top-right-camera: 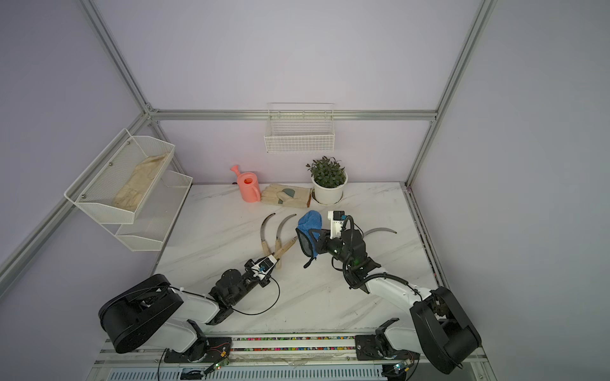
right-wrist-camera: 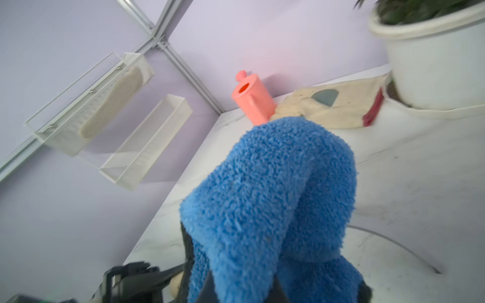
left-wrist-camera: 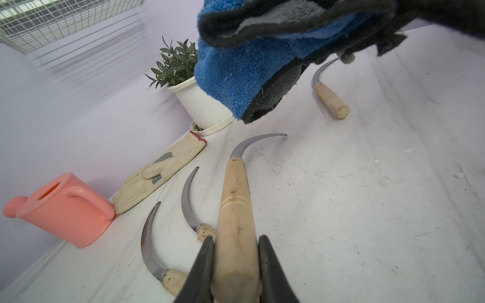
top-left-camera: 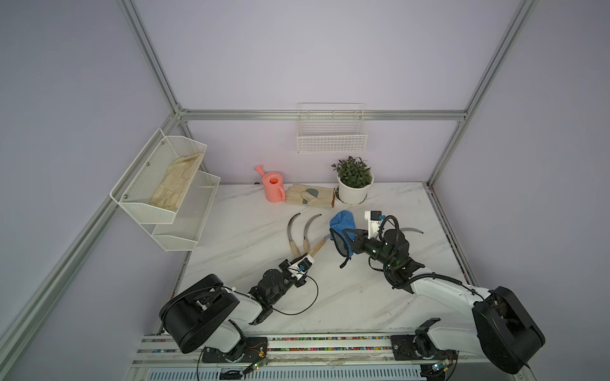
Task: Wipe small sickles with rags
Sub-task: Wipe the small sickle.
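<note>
A white marble table (top-left-camera: 251, 217) with 2 robot arms reaching over it. The left gripper (left-wrist-camera: 236, 244) is clamped narrowly on the pale wooden handle of a sickle (left-wrist-camera: 234, 194), whose curved grey blade points toward the right arm. The right gripper (top-left-camera: 354, 238) is closed on a blue plush cloth (top-left-camera: 341, 221) with dark trim, which droops from it above the table. The cloth hangs just over the held blade. The left wrist view shows a gap between them.

2 more sickles lie flat side by side next to the held handle, one (top-left-camera: 290, 231) beside the other (top-left-camera: 309, 227). A 4th sickle (left-wrist-camera: 331, 101) lies apart, beyond the right arm.

Along the back wall stand a pink watering can (top-left-camera: 273, 188), beige work gloves (top-left-camera: 310, 197) and a potted plant (top-left-camera: 355, 186). A 2-tier mesh rack (top-left-camera: 145, 204) on the side wall holds another glove (top-left-camera: 175, 184). A wire basket (top-left-camera: 331, 138) hangs on the back wall.
</note>
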Motion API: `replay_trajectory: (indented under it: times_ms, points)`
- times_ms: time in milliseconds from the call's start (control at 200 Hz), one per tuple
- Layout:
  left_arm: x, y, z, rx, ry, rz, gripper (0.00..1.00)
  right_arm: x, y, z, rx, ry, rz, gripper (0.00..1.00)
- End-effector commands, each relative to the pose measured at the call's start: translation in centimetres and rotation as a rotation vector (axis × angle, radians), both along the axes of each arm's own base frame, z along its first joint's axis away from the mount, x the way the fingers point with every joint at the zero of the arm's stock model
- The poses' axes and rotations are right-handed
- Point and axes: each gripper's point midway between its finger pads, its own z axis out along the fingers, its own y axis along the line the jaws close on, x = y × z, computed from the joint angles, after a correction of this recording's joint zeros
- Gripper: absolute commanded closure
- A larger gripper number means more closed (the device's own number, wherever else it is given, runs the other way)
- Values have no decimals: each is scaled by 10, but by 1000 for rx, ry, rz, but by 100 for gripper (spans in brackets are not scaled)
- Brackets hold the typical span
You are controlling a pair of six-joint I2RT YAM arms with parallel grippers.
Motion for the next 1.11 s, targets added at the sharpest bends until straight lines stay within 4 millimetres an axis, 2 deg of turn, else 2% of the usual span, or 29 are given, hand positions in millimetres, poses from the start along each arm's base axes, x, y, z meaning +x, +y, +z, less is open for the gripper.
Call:
replay_trajectory:
  times_ms: [0,20,65,120,250,355,600,890,985,1100]
  points:
    - [0,-2,23,-64,-59,-9,100,38,-59,-32,-239,82,-367,100]
    - [-1,-2,22,-62,-57,-14,100,42,-66,-33,-264,85,-410,100]
    - [-1,-3,23,-58,-58,-20,100,51,-76,-51,-333,127,-476,100]
    - [-1,-4,24,-58,-63,-24,100,59,-79,-66,-383,164,-508,100]
    - [-2,-5,26,-58,-68,-27,100,72,-60,-104,-410,231,-433,100]
    - [-3,-6,23,-44,-69,-41,100,75,-44,-118,-389,258,-361,100]
    - [-13,-12,17,-1,-109,-104,100,64,17,-97,-212,211,-44,100]
    - [-16,-20,8,61,-133,-137,100,28,78,-69,-101,169,234,100]
    - [-16,-21,7,67,-142,-129,100,23,84,-69,-92,171,262,100]
    - [-15,-21,7,66,-144,-119,100,33,67,-85,-148,208,154,100]
